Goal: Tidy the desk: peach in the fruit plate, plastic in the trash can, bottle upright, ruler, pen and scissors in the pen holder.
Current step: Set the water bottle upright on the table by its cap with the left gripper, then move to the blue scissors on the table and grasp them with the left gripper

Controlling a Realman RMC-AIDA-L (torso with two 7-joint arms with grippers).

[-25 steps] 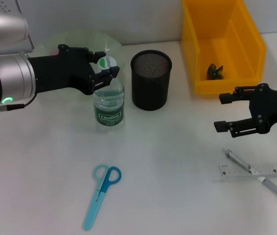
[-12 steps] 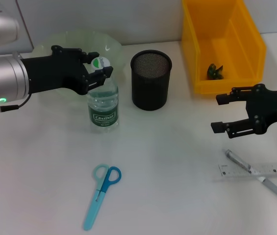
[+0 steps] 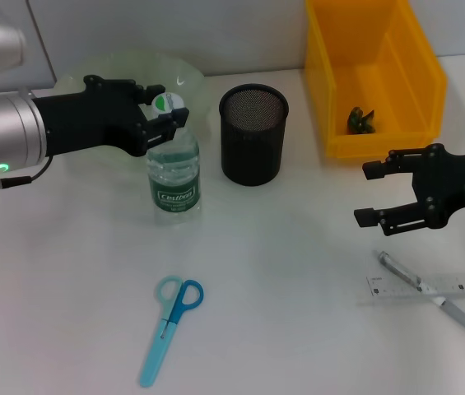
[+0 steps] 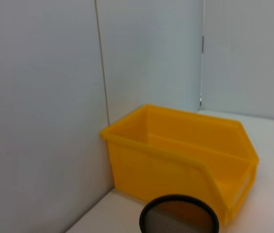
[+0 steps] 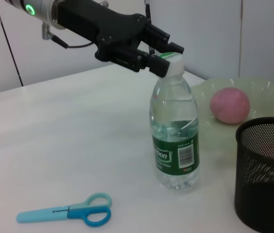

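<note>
The white bench [image 3: 298, 329] runs back to pale grey panelled walls with thin vertical seams. On it stand a yellow bin [image 3: 372, 78] with a small dark-green scrap of plastic [image 3: 361, 120] inside, a black mesh pen holder [image 3: 253, 133], and a pale green fruit plate [image 5: 253, 92] holding the pink peach [image 5: 230, 106]. The scissors [image 3: 170, 325] lie flat near the front edge; the pen [image 3: 430, 294] lies across the clear ruler [image 3: 434, 285] at the right.

The bottle [image 3: 173, 173] stands upright between the plate and the pen holder. The left gripper [image 3: 166, 118] is at its white cap, its fingers set narrowly around the cap — whether they press on it I cannot tell. The right gripper [image 3: 372, 191] hangs wide open above the pen and ruler.

Since a second ago the bottle has shifted a little toward the robot's left and the left gripper with it — the right gripper has barely moved, and the scissors, pen and ruler lie as before.
</note>
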